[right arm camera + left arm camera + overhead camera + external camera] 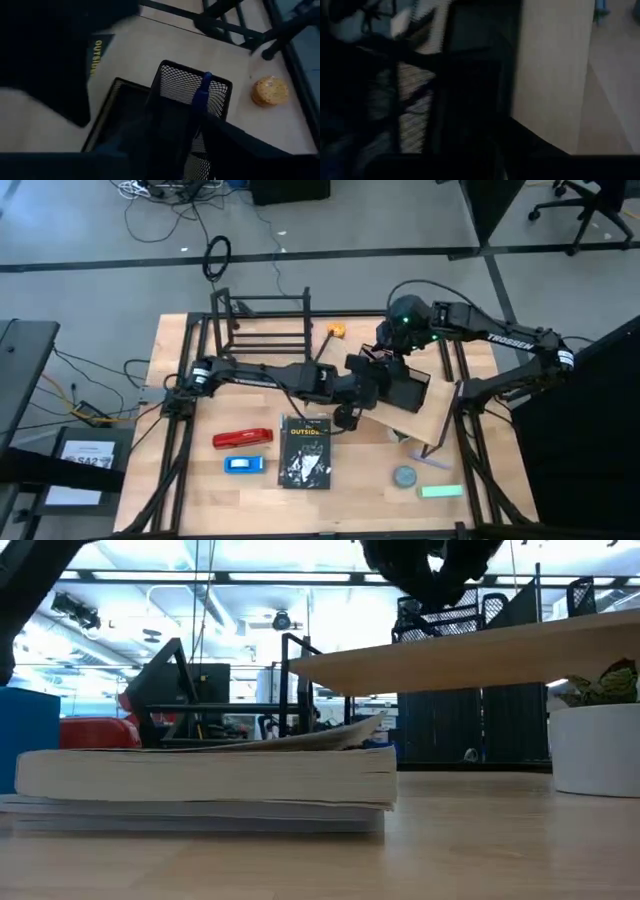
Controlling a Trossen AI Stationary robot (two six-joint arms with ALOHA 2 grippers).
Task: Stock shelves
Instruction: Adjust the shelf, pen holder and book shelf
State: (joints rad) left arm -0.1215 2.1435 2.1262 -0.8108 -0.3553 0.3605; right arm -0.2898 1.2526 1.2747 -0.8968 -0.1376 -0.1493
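Taking the wooden shelf [437, 412] as the landmark, here is the table [170, 360] from left to right in the high view. Well to the left of the shelf lie a red stapler [242, 438] and, just in front of it, a small blue box [244, 465]. Nearer the shelf, a black book [305, 451] lies flat. Behind these, at the back of the table and apart from the shelf, stands the black rack [262, 323], with a small orange thing [336, 331] just to its right.

The left gripper [385, 392] reaches across to the shelf's left end, right by the black mesh organizer [410, 389] resting on the plank; whether its fingers are apart or together cannot be told. The right gripper [393, 358] hangs over the same organizer from behind; its fingers cannot be judged either. In the right wrist view a blue pen [200, 95] stands in the organizer's mesh cup.

In front of the shelf's right end lie a round grey tin [404, 476] and a pale green block [441, 491].
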